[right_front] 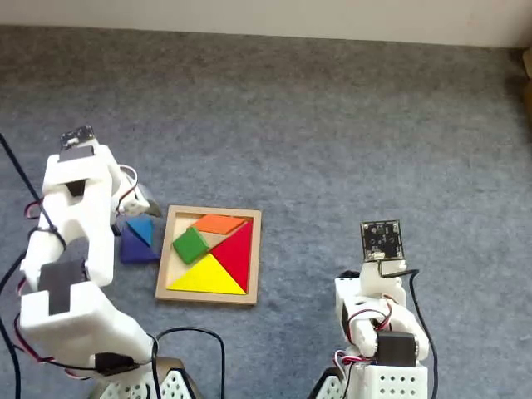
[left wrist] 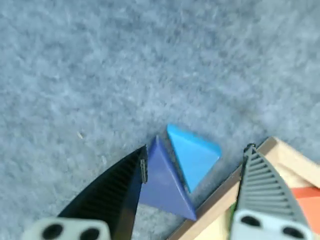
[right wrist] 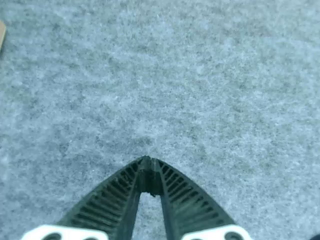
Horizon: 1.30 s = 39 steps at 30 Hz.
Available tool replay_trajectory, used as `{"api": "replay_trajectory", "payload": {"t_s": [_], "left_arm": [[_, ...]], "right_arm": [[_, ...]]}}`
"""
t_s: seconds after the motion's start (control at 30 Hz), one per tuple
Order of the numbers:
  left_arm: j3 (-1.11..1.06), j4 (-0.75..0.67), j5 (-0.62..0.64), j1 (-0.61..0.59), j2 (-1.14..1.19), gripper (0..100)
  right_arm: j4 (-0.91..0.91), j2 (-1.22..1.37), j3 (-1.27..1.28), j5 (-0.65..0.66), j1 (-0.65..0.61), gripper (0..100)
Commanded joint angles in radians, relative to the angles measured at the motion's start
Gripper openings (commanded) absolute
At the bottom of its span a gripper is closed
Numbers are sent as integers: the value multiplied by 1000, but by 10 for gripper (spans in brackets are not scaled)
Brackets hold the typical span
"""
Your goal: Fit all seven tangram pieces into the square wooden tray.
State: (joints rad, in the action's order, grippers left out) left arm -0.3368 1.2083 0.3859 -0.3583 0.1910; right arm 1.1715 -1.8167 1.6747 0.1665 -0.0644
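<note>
Now, the left claw [left wrist: 196,150] hangs wide open and empty over two loose pieces. Its black finger [left wrist: 122,187] is just beside the dark blue triangle [left wrist: 162,187], and its grey finger [left wrist: 265,185] is above the rim of the tray [right_front: 212,211]. The dark blue triangle lies between the fingers with its long edge running roughly along the claw's own line, so closing would likely pinch it across its narrow width. The light blue triangle [left wrist: 192,155] touches it on the tray side and also sits inside the gap, so both may be caught together.

In the high view both blue pieces rest on the bench [right_front: 332,125] left of centre, just beside the tray's left wall. Inside the tray are an orange piece [right_front: 220,223], a green square [right_front: 190,245], a red triangle [right_front: 235,253] and a yellow triangle [right_front: 208,276]. Bare wood shows between the orange and green pieces.

The right claw [right wrist: 146,162] is closed on nothing over bare bench. Its arm is at lower right, well apart from the pieces, so the left arm is the nearer.
</note>
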Motion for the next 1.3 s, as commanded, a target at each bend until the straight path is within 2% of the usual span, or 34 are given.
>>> {"api": "replay_trajectory", "payload": {"t_s": [0.0, 0.17, 0.37, 0.63, 0.77, 0.9, 0.97, 1.13, 1.27], "left_arm": [[97, -9, 31, 54, 35, 298], [113, -15, 69, 110, 87, 298], [110, -11, 84, 108, 113, 288], [77, -9, 98, 113, 114, 58], [77, -9, 98, 113, 114, 11], [81, -6, 98, 113, 104, 11], [105, 38, 98, 113, 102, 21], [208, 245, 95, 113, 102, 166], [214, 313, 95, 119, 104, 251]], "right_arm": [[-21, -10, 94, -11, 13, 5], [-21, -10, 94, -11, 13, 5], [-21, -10, 94, -11, 13, 5], [-21, -10, 94, -11, 15, 5], [-21, -10, 94, -11, 15, 5], [-21, -10, 94, -11, 15, 5], [-21, -10, 94, -11, 15, 5], [-21, -10, 94, -11, 15, 5], [-21, -10, 94, -11, 15, 5]]}}
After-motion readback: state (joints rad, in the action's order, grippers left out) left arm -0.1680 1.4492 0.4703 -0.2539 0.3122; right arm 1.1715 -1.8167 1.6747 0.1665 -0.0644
